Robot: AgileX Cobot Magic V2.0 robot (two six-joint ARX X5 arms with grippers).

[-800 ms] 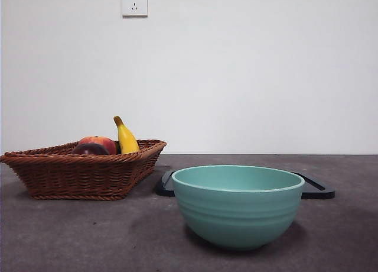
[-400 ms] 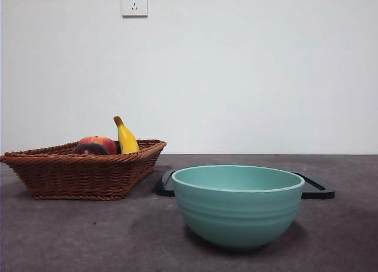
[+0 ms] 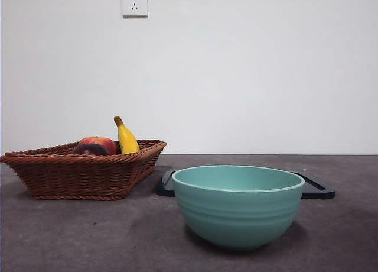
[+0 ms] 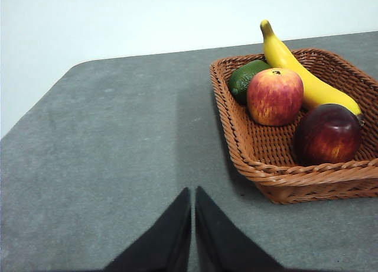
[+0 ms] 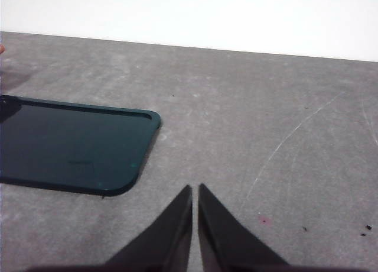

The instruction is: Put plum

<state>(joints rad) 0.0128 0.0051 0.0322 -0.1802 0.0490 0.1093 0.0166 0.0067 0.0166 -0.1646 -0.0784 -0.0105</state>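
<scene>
Wicker held the plum [image 4: 328, 134]: we saw it in the basket [image 4: 283, 180] beside the banana [image 4: 298, 71] and the red-orange fruit [image 4: 274, 96]. We found the left gripper [image 4: 193, 192] clenched over bare table [image 4: 106, 154], and the right gripper [image 5: 195, 189] clenched near the dark tray [image 5: 71, 145].

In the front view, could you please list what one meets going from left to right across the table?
Wicker basket, holding the plum, then the peach-like fruit, then the banana → teal bowl. The dark tray lies behind the bowl, showing on both sides, so it has no clear place.
</scene>
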